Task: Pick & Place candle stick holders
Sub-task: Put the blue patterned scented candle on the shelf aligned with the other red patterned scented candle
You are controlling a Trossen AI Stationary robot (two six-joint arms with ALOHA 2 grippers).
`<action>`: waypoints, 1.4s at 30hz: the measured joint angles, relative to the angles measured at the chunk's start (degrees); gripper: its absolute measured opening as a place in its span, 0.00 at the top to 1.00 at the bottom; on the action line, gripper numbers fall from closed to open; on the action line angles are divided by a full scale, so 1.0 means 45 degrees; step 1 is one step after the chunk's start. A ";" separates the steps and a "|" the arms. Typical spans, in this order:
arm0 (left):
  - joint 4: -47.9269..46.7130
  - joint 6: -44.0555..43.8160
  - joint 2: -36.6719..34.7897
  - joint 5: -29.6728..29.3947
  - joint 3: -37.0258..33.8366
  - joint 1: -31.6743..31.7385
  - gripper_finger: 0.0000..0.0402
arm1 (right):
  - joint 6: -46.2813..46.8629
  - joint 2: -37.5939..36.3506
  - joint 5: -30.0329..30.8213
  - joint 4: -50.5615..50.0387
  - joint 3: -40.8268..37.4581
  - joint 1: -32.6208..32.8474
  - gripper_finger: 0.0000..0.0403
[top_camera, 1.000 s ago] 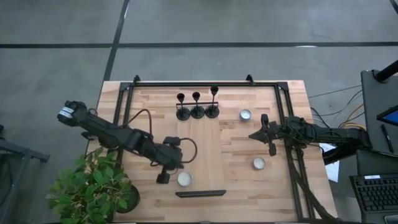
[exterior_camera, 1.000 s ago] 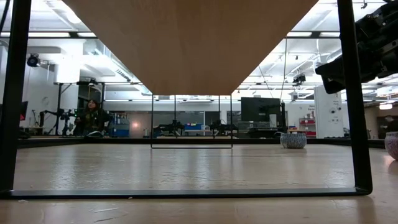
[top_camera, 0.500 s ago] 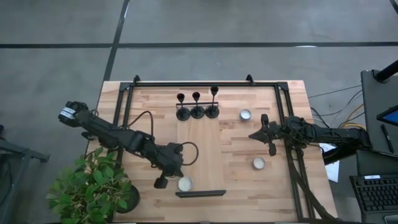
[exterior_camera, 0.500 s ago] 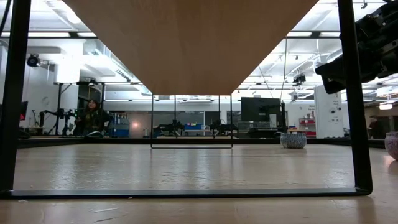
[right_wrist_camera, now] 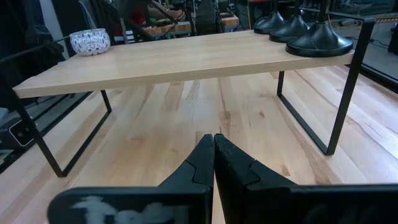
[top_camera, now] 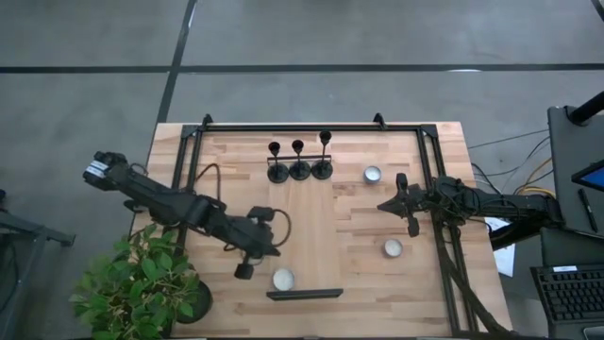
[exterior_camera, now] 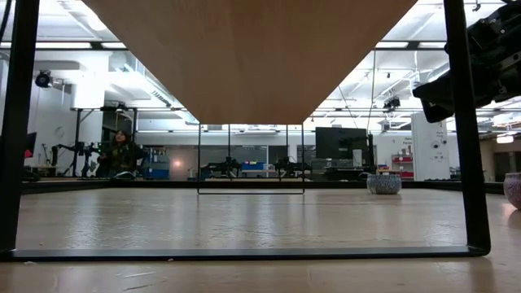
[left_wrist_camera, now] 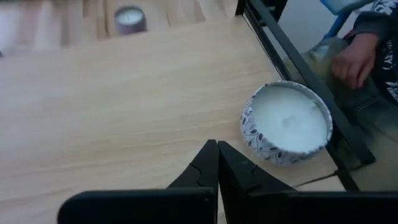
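Note:
Three black candle stick holders (top_camera: 298, 166) stand in a row by their round bases on the far end of a raised wooden shelf (top_camera: 316, 227). Their bases also show in the right wrist view (right_wrist_camera: 318, 38). My left gripper (top_camera: 245, 271) is shut and empty, just beyond a white tealight (left_wrist_camera: 287, 123) on the shelf's near end. My right gripper (top_camera: 387, 206) is shut and empty, above the table to the right of the shelf, pointing at it.
The tealight (top_camera: 281, 279) sits close to the shelf's near edge. Two more tealights stand on the table at the right (top_camera: 372, 174) (top_camera: 393, 247). Black frame rails (top_camera: 429, 189) run along the table's sides. A person's hand (left_wrist_camera: 353, 59) shows beyond the near edge.
My left gripper has dipped toward the table's near edge beside the tealight, then drawn back a little toward the far edge, staying shut. The tealight has slid a little toward the shelf's near edge.

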 joint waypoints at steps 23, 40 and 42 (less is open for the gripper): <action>0.5286 0.0985 -0.8934 -0.3888 -0.9868 0.0168 0.99 | 0.0009 -0.0005 0.0000 0.0000 0.0000 -0.0005 0.98; 0.7204 0.2277 -1.3279 -0.1536 -1.3197 0.0160 0.99 | -0.2601 0.0000 0.0005 0.0001 0.0000 -0.0002 0.98; 0.7195 0.2365 -1.3636 -0.1412 -1.3384 0.0160 0.99 | -0.2420 0.0000 0.0003 0.0002 0.0000 -0.0005 0.98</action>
